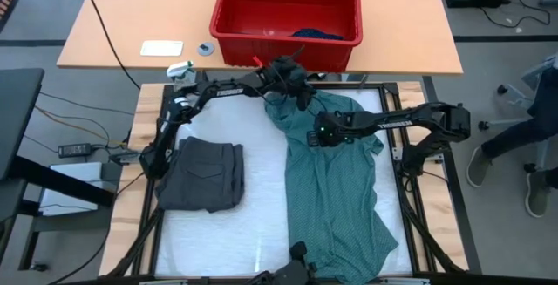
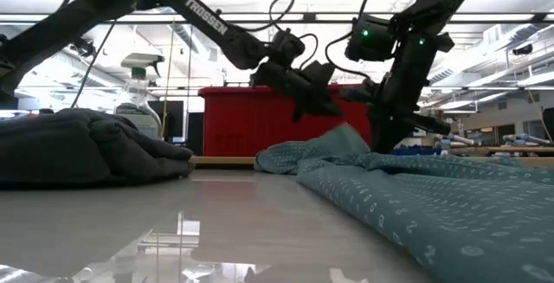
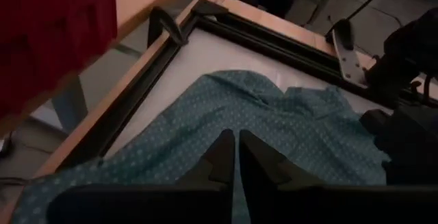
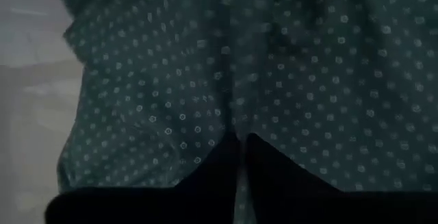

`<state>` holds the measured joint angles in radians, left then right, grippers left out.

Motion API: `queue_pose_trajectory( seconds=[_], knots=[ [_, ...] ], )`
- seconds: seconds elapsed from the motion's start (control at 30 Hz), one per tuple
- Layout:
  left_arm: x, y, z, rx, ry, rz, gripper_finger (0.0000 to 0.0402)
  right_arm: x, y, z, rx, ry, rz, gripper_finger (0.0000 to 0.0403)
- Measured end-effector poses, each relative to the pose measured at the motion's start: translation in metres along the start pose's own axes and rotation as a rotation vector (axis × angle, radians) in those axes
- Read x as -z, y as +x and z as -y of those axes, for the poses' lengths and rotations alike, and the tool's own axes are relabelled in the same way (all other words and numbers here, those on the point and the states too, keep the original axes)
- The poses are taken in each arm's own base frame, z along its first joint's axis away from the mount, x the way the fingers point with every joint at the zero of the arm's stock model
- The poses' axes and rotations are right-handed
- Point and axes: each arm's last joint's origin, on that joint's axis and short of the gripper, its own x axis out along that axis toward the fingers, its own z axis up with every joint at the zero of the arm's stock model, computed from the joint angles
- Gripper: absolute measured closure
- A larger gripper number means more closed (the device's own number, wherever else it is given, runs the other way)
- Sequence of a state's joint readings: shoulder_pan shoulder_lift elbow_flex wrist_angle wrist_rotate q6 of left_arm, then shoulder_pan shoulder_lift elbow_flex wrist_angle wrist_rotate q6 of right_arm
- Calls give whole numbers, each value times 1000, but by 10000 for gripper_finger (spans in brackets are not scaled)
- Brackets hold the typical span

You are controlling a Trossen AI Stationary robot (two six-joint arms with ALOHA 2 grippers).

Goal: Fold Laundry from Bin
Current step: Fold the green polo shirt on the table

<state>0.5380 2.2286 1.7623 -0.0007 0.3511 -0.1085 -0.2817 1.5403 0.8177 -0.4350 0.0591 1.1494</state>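
Observation:
A teal-green dotted T-shirt [image 1: 340, 189] lies spread lengthwise on the right half of the white mat, its far end bunched [image 2: 333, 144]. A folded dark grey piece [image 1: 202, 176] rests flat on the mat's left half. The red bin [image 1: 288, 50] stands beyond the mat's far edge with a dark blue piece [image 1: 318, 34] inside. My left gripper [image 3: 236, 148] hovers above the shirt's far end, fingers almost together with nothing between them. My right gripper [image 4: 239, 152] points steeply down over the shirt's upper middle [image 1: 316, 137], its fingers also nearly together. My right gripper comes at the shirt from above, over its upper middle [image 4: 236, 125]. I cannot tell whether its fingertips touch the cloth. No cloth shows between its fingers.
A black metal frame [image 1: 397, 102] borders the mat. On the wooden table beside the bin lie a white card [image 1: 161, 48] and a small round object [image 1: 205, 48]. A camera mount [image 1: 292, 254] stands at the mat's near edge. A seated person's legs [image 1: 523, 137] show far right.

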Motion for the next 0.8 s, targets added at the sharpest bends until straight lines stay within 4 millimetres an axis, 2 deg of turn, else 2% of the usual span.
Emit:
queue_pose_trajectory(
  seconds=[0.1,0.23,0.33,0.43,0.5,0.63,0.8],
  knots=[
    [-8,-13,0,-18,-20,-99,353,2,-8,-1,-19,5,-4,343],
    [-20,-47,2,-7,-109,-281,338,6,-22,-4,-85,-17,-21,325],
    [-18,-73,7,71,-172,-445,336,13,-32,-9,-152,-54,-62,320],
    [-4,-85,16,113,-154,-622,344,23,-35,-17,-210,-123,-77,323],
    [7,-84,22,142,-128,-691,352,31,-31,-24,-243,-186,-76,329],
    [37,-75,29,151,-126,-782,370,47,-10,-40,-306,-297,-72,347],
    [61,-62,21,-12,-39,-765,386,63,17,-52,-329,-324,-20,378]
  ],
)
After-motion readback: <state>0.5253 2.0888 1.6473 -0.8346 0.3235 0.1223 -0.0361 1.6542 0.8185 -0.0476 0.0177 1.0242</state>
